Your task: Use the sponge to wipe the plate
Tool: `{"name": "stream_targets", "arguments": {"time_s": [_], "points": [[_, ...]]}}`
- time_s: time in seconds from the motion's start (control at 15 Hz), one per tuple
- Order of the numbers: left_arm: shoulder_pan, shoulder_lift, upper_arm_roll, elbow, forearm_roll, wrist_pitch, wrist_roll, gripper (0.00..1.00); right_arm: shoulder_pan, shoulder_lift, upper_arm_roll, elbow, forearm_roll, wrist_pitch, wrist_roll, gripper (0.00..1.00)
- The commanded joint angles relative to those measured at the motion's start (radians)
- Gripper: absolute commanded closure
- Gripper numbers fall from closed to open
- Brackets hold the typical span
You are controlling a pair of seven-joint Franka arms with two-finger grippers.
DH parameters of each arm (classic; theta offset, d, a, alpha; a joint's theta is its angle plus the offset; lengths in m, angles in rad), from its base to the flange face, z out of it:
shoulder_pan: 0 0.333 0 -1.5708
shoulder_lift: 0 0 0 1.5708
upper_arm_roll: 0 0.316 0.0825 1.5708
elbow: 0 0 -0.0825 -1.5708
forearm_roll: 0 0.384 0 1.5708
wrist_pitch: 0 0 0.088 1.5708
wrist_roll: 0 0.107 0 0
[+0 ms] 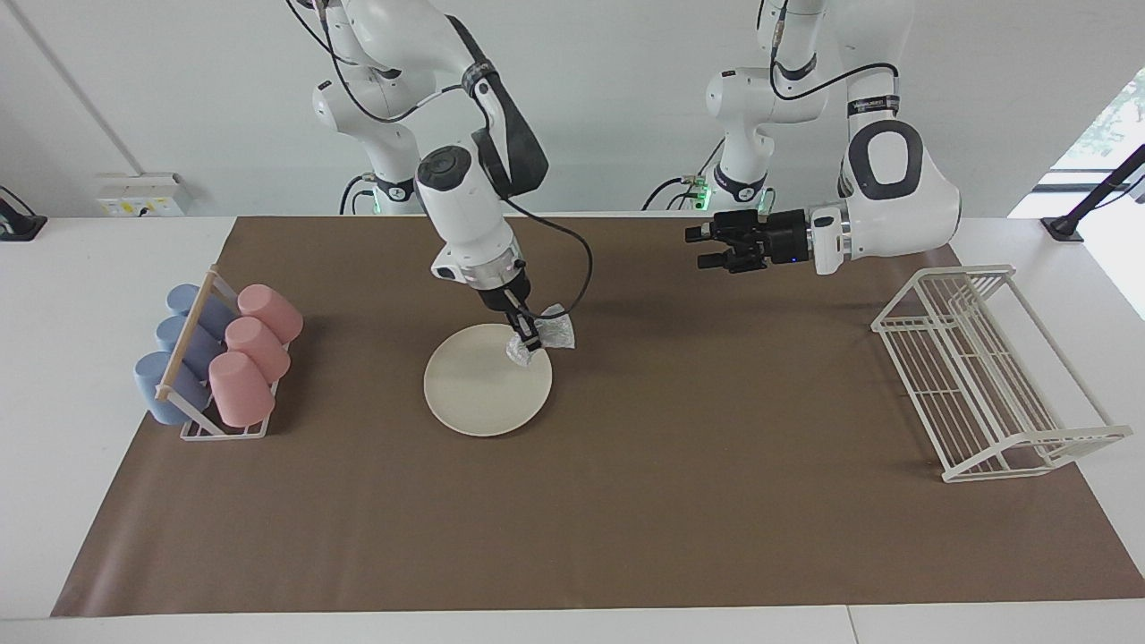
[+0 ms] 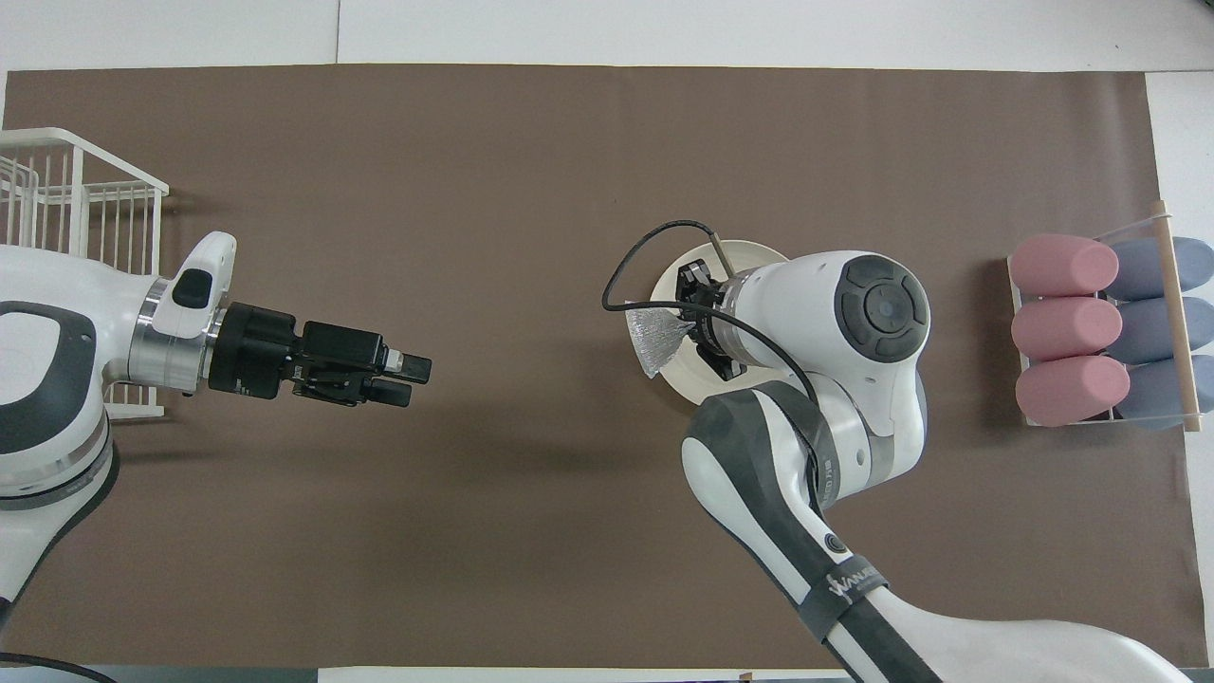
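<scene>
Facing view: right gripper (image 1: 530, 338) at frame centre, fingers clamped on the sponge (image 1: 547, 336), which lay over the upper-right rim of the plate (image 1: 479, 389). Left gripper (image 1: 708, 247), upper right, hung level over the brown mat (image 1: 626, 501), fingers parted, holding nothing; that arm was moving.

Overhead view: sponge (image 2: 656, 339) at the plate's (image 2: 749, 250) left edge, centre-right. Left gripper (image 2: 403, 378) at middle left.
</scene>
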State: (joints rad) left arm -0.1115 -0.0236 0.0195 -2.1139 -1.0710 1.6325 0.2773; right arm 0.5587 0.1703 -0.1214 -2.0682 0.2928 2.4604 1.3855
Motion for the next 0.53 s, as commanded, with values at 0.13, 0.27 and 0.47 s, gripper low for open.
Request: {"name": "stream_targets", "arguments": {"time_s": [0.13,0.27,0.47], "points": [[0.062,-0.010,0.002,0.021,0.219,0.044,0.008,0.00,-0.022,0.056,0.011,-0.093,-0.001,0.094,-0.140,1.00],[0.065,-0.009,0.004,0.047,0.307,0.059,-0.003,0.00,-0.019,0.072,0.013,-0.095,-0.001,0.121,-0.135,1.00],[0.082,-0.007,0.004,0.068,0.425,0.095,-0.007,0.00,-0.043,0.097,0.013,-0.098,0.000,0.129,-0.221,1.00]]}}
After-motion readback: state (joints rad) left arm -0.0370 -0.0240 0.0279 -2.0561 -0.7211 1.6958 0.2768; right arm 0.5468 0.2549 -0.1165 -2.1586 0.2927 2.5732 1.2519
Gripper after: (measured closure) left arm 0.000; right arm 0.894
